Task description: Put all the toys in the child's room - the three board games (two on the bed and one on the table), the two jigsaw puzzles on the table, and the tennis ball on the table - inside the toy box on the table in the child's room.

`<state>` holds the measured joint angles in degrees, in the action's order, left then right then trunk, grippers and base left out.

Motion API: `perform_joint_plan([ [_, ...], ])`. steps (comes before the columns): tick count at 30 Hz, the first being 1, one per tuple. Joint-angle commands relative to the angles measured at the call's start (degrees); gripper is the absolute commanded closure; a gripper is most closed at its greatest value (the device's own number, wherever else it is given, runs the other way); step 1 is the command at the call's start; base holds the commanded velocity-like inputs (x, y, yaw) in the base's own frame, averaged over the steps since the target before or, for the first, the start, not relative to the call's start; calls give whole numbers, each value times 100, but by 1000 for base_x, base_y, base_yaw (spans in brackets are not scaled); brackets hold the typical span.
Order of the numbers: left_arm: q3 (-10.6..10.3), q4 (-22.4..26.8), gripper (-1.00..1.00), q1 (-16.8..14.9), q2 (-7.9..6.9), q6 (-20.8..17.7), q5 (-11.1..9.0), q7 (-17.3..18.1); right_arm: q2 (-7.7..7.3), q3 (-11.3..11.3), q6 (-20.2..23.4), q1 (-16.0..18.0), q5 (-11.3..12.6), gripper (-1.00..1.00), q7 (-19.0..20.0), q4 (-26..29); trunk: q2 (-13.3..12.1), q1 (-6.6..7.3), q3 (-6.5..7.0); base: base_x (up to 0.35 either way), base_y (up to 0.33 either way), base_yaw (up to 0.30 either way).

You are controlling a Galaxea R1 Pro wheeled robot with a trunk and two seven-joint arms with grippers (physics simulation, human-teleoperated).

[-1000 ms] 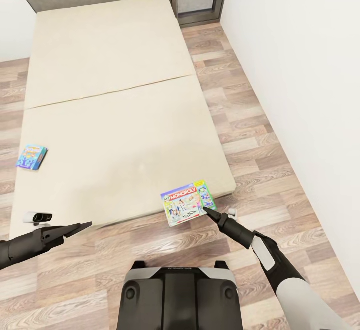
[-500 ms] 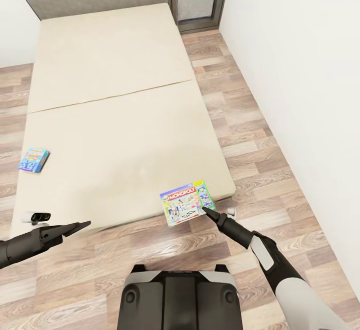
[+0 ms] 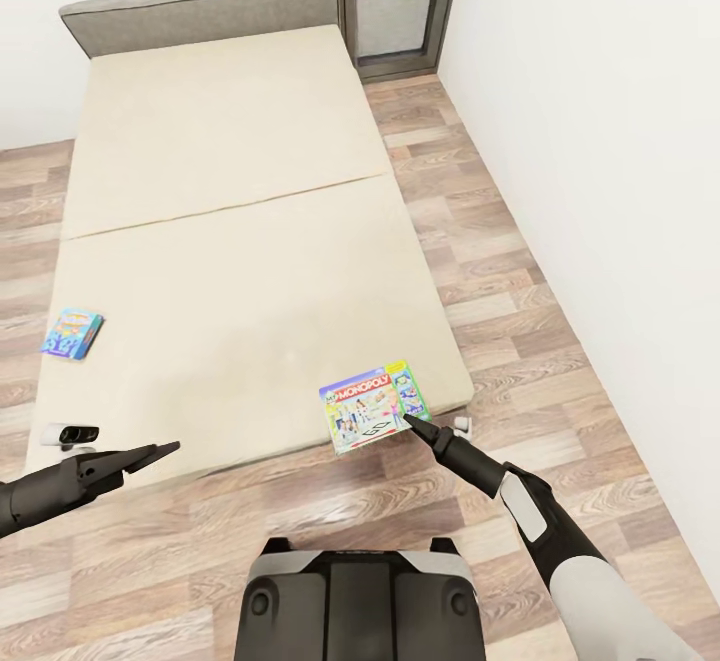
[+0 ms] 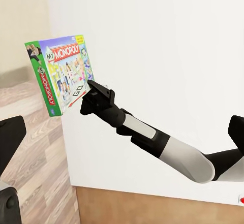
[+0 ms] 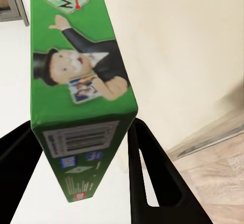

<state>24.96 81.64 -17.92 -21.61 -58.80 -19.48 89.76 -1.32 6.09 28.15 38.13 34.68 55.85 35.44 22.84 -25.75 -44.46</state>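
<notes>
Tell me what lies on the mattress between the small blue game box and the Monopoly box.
Nothing: in the head view, bare beige mattress runs from the small blue game box to the Monopoly box, which the right gripper holds.

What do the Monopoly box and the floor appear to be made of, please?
Monopoly box: probably printed cardboard with a slightly glossy finish; sharp folded edges, barcode on its side. Floor: wood planks or wood-look laminate; grain and staggered seams show, with a faint sheen.
</notes>
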Motion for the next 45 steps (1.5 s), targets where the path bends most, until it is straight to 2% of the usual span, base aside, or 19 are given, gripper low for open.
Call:
perform_joint_plan([
  [1, 0, 1, -100, -1, -1, -61, 6, 24, 0, 4, 42, 2, 30, 100, 5, -2, 8, -4, 4, 4, 1, 0],
  [11, 0, 1, -100, -1, -1, -61, 6, 24, 8, -10, 10, 2, 23, 100, 5, -2, 8, -4, 99, -108, 0, 0],
  [45, -9, 1, -100, -1, 0, -43, 6, 24, 18, -20, -78, 2, 22, 100, 5, -2, 8, -4, 423, -2, 0, 0],
])
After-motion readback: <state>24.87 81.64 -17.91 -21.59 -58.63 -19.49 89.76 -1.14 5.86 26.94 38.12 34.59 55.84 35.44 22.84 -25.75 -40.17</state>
